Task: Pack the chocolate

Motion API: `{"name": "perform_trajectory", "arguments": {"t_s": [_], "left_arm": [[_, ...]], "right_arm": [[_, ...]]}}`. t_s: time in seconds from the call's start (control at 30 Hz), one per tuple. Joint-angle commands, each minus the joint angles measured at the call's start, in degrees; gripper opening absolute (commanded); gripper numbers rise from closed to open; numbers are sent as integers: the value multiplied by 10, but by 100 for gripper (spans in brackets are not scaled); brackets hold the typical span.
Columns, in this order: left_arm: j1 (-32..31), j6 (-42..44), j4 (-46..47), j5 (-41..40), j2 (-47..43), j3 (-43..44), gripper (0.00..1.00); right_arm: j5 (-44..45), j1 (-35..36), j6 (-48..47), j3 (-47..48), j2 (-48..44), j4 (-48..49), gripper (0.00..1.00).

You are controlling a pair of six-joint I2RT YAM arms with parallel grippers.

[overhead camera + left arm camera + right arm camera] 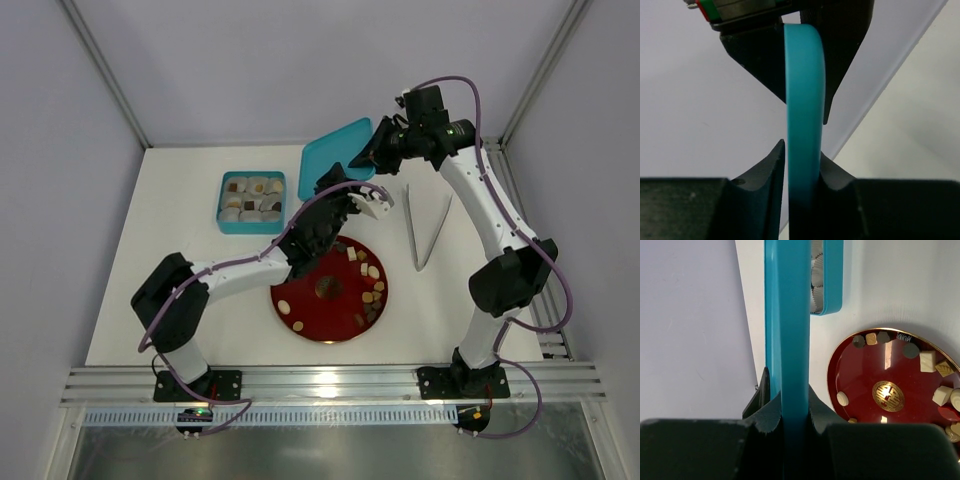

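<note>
A teal lid (330, 155) is held up off the table between both arms. My right gripper (373, 150) is shut on its right edge; in the right wrist view both fingers press the lid (787, 315) at the gripper (790, 392). My left gripper (338, 192) straddles the near edge. In the left wrist view the lid (804, 100) touches the right finger, with a thin gap at the left finger (771, 170). Loose chocolate (372, 290) lies on the red plate (310, 305), also seen in the right wrist view (927, 361). More chocolate (250, 198) sits in paper cups in the teal box (222, 205).
Metal tweezers (425, 230) lie right of the plate. The teal box stands left of the lid and shows in the right wrist view (832, 280). The red plate (860, 380) has a round gold emblem (888, 395). Frame posts stand at the back corners.
</note>
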Motion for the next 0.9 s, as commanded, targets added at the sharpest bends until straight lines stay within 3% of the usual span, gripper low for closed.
{"name": "perform_trajectory", "arguments": {"t_s": [0.0,0.13,0.3,0.5,0.87], "left_arm": [[2,17,54,-16,8,29,22],[2,23,56,-21,11,35,0],[2,16,57,-24,7,35,0],[1,-9,38,-16,-5,35,0],[1,-81,-42,-12,-33,44,0]], "right_arm": [[-5,11,-8,11,-34,17,4],[-5,12,-11,9,-35,17,4],[-5,13,-13,5,-42,23,7],[-12,13,-9,-8,-52,48,42],[-8,12,-5,9,-55,86,72]]}}
